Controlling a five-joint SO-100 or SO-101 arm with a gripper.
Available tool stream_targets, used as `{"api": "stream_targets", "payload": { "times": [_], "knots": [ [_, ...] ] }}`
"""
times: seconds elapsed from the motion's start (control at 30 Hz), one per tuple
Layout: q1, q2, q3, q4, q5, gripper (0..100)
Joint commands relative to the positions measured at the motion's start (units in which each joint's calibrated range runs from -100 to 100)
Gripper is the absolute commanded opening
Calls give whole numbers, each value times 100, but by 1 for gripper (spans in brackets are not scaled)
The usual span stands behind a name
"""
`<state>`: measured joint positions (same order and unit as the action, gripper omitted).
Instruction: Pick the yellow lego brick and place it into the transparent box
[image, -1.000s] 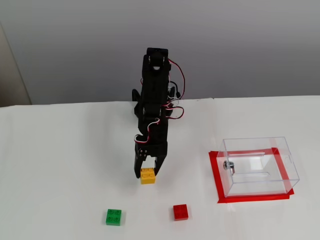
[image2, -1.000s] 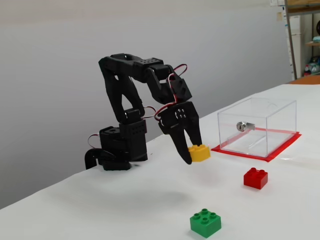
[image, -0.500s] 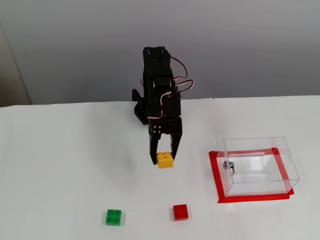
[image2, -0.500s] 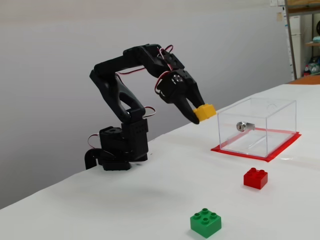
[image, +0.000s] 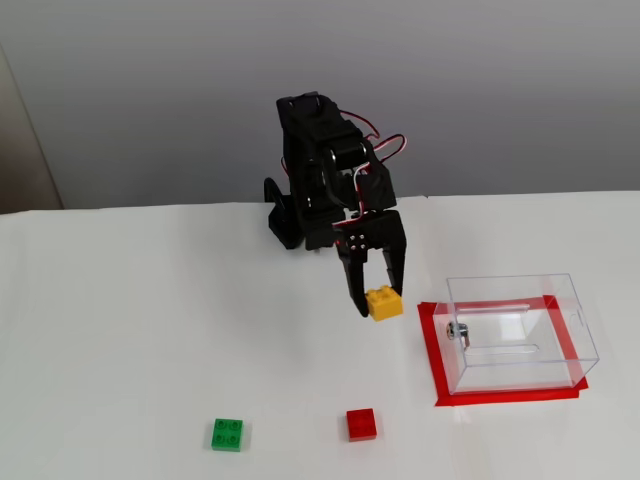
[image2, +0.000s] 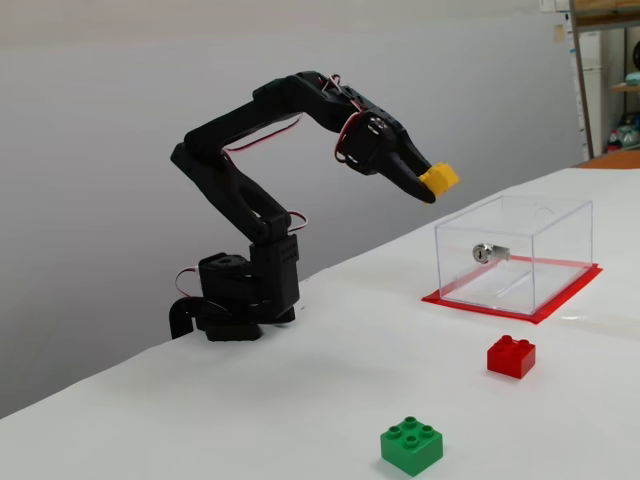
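Observation:
The yellow lego brick (image: 383, 302) (image2: 439, 179) hangs in the air, held between the black fingers of my gripper (image: 379, 299) (image2: 432, 184), which is shut on it. In both fixed views it is raised well above the white table, just left of the transparent box (image: 518, 332) (image2: 515, 253) and higher than its top edge. The box stands open-topped on a red taped rectangle (image: 432, 350), with a small metal fitting (image2: 487, 252) on its near wall. Nothing lies inside the box.
A red brick (image: 361, 424) (image2: 511, 356) and a green brick (image: 227, 434) (image2: 411, 446) lie on the table in front of the arm. The arm's black base (image2: 236, 298) stands at the back by the grey wall.
The arm has lifted the yellow brick from just above the table and swung it toward the box, rising higher between each frame. The red and green bricks have not moved.

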<state>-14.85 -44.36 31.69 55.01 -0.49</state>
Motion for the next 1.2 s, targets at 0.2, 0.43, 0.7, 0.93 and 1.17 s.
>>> {"api": "stream_targets", "payload": {
  "times": [0.2, 0.43, 0.7, 0.93, 1.17],
  "knots": [
    [-1055, -117, -203, -845, -19, 15],
    [-1336, 443, -103, -1541, -123, 15],
    [-2068, 1436, -592, -1976, -134, 15],
    [-2777, 2217, -1387, -1968, -134, 15],
    [-3406, 2615, -1514, -1976, -134, 15]
  ]
}}
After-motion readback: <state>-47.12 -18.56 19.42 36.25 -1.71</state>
